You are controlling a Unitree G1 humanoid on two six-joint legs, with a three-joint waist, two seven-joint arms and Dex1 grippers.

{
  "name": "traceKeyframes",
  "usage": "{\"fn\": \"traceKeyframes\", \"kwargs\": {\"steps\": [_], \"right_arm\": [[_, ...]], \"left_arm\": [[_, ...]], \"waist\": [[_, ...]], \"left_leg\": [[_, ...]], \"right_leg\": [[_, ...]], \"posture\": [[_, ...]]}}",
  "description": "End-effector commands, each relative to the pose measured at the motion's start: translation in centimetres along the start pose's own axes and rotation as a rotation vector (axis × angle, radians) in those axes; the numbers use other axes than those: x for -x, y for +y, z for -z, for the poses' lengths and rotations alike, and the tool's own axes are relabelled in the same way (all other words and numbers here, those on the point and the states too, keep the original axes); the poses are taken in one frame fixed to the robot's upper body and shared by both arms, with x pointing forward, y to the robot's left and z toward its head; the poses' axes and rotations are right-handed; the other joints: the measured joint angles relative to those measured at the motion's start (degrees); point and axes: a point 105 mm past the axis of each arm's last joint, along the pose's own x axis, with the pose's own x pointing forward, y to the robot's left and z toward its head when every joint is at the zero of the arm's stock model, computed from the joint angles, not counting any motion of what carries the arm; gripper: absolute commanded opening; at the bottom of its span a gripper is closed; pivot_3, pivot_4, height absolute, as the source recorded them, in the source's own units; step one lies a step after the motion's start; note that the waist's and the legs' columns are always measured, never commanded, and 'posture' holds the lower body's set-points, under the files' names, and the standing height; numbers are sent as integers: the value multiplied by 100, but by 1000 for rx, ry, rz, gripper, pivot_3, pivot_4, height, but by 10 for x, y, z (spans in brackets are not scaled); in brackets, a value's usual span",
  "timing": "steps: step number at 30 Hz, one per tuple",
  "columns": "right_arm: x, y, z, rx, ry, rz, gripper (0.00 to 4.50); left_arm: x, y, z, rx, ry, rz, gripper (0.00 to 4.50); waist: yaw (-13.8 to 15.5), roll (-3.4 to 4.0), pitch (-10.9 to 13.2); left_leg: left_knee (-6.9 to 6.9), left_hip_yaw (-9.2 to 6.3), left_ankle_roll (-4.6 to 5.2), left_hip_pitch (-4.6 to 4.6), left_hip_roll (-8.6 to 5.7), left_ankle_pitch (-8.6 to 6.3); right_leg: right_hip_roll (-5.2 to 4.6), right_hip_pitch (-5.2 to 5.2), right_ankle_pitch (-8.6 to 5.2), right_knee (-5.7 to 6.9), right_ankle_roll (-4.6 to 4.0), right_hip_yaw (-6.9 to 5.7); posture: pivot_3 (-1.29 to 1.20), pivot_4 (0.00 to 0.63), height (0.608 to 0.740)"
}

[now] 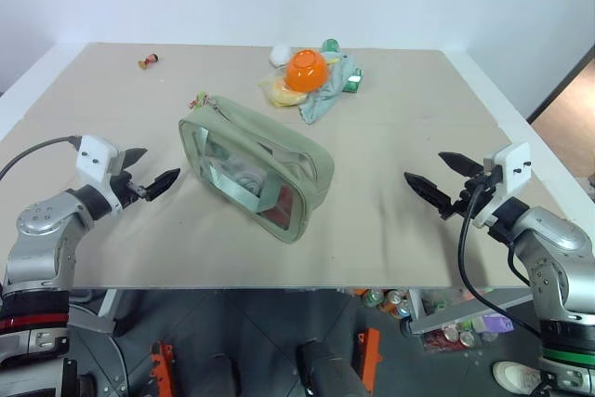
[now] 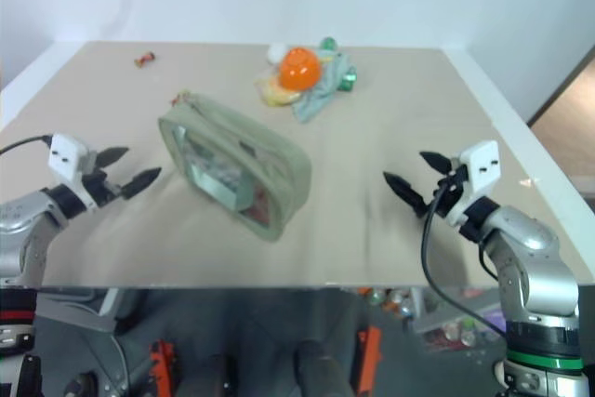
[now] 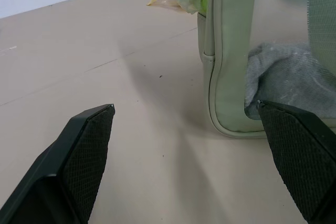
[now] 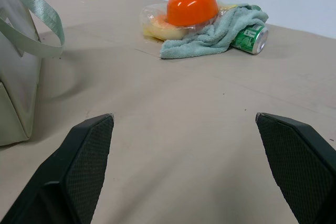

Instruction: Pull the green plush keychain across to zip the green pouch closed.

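1. A boxy sage-green fabric pouch (image 1: 256,169) with clear plastic side panels is being seen lying near the middle of the beige desk (image 1: 390,118), set at a slant, with a grey cloth item showing through its panel.
2. A small bright green fuzzy plush keychain (image 1: 200,99) with red-pink accents is being seen at the pouch's far corner on the robot's left, touching that end of the bag.
3. The left gripper (image 1: 147,182) is being held level just beside the pouch's left end, apart from it; its two black fingers (image 3: 79,161) are being kept spread wide and nothing is being held between them.
4. The right gripper (image 1: 437,183) is being held level well apart from the pouch on its right side; its fingers (image 4: 79,166) are likewise being kept spread wide, with nothing gripped.
5. An upturned orange plastic bowl (image 1: 306,70) is being seen at the far side of the desk, resting on a pale green cloth (image 1: 327,95) beside a yellow item in a clear bag (image 1: 284,93).
6. A green can (image 4: 251,38) is being seen lying against the cloth.
7. A tiny red figurine (image 1: 148,61) is being seen far off near the back left edge.
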Motion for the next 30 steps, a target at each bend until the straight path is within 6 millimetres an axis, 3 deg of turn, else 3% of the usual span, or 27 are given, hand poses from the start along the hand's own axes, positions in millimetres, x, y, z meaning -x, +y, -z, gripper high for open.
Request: {"fn": "traceKeyframes", "kwargs": {"steps": [1, 15, 20, 25, 30], "right_arm": [[-1, 1, -13, 34, -41, -6, 4500], [-1, 5, -9, -36, -30, -6, 4500], [-1, 6, -13, -19, -43, -12, 4500], [-8, 14, -40, -25, -100, -77, 4500], [-27, 44, -87, -91, -172, -252, 4500]], "left_arm": [[1, 0, -15, -35, -54, 19, 4494], [2, -10, -22, 55, -92, 120, 4494], [10, -17, -42, 48, -155, 180, 4494], [30, -51, -58, 43, -122, 389, 4494], [42, -75, -72, 76, -89, 509, 4494]], "waist": [[0, 0, 0], [0, 0, 0], [0, 0, 0], [-19, 5, 3], [-44, 16, 10]], "left_leg": [[0, 0, 0, 0, 0, 0], [0, -8, 0, -2, 0, 0], [0, -10, 0, -4, 1, 0], [-6, -10, 0, -3, 4, 0], [3, -22, 1, -3, 7, 1]], "right_leg": [[0, 0, 0, 0, 0, 0], [0, 0, -2, 1, -3, -11], [0, 0, -2, 1, -3, -14], [-2, -2, -8, 2, -9, -16], [-1, -1, -21, 8, -37, -30]], "posture": [[0, 150, 739], [0, 150, 739], [0, 150, 739], [0, 150, 739], [0, 150, 739]]}}
